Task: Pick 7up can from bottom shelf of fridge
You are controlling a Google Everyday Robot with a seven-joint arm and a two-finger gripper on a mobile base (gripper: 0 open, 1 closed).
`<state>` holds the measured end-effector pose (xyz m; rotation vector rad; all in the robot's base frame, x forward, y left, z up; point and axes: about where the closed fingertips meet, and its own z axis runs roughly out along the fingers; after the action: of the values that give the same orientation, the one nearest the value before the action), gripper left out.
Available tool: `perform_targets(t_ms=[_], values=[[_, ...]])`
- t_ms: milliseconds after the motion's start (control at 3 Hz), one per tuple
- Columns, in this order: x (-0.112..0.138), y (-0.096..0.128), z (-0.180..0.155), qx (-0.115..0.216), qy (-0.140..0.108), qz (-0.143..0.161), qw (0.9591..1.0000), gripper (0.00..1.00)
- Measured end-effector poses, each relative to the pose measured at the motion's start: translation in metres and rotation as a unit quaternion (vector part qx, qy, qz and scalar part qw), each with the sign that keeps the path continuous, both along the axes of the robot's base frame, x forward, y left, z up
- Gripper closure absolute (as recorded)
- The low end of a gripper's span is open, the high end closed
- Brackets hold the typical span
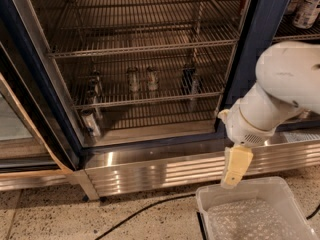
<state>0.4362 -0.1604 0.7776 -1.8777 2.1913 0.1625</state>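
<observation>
The gripper (pixel 236 166) hung low before the fridge (pixel 150 166), its arm (pixel 285 84) cut off at the right edge. The little cans (pixel 133 79) on the bottom shelf (pixel 150 100) were too dim to read. The bin (pixel 250 204) ran off the bottom.

Commercial setting, likely a shop or canteen. Evidence: a large display fridge (pixel 260 39) with dark navy frames, chrome wire racks (pixel 145 46) holding a few cans (pixel 133 78), a ribbed steel base (pixel 165 166), and a speckled stone floor (pixel 50 216). The gripper (pixel 235 170) hangs at near right, in front of the base.
</observation>
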Motion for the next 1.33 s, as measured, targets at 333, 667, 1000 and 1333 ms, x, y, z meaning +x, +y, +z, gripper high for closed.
perform_targets(t_ms=[333,667,1000,1333], values=[[0.010,0.002,-0.042,0.013,-0.013,0.025,0.9995,0.00],[0.010,0.002,-0.042,0.013,-0.013,0.025,0.9995,0.00],[0.020,0.009,-0.065,0.038,-0.015,0.004,0.9991,0.00],[0.047,0.021,-0.108,0.069,-0.026,-0.021,0.9970,0.00]])
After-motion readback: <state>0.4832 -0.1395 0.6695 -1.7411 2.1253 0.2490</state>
